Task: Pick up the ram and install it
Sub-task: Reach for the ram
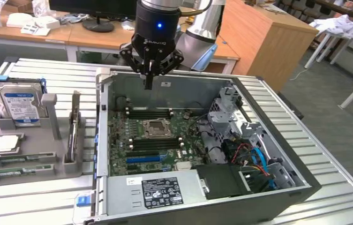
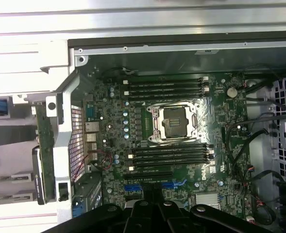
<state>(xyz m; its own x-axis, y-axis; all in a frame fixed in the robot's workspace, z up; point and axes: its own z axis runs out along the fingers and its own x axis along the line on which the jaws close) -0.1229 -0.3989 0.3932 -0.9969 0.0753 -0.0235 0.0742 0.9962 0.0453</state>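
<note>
My gripper [image 1: 148,83] hangs over the far edge of the open computer case [image 1: 301,180], fingers shut with nothing between them. In the wrist view the gripper [image 2: 150,208] is a dark shape above the motherboard [image 2: 220,126]. Black memory slots [image 1: 148,113] lie on both sides of the CPU socket [image 1: 156,126], and the slots [image 2: 168,87] look empty. The ram [image 1: 74,125], two thin green sticks, lies at the front of the grey holder [image 1: 39,152] at the exterior view's left, well away from the gripper. An expansion card [image 2: 44,145] shows beside the case wall.
A silver hard drive [image 1: 18,107] with a blue-white label stands upright in the holder, with a CPU chip [image 1: 6,143] in front of it. The green ram sticks [image 1: 13,160] lie flat near the holder's front. Cables [image 1: 251,157] and a power supply [image 1: 161,192] fill the case's near side.
</note>
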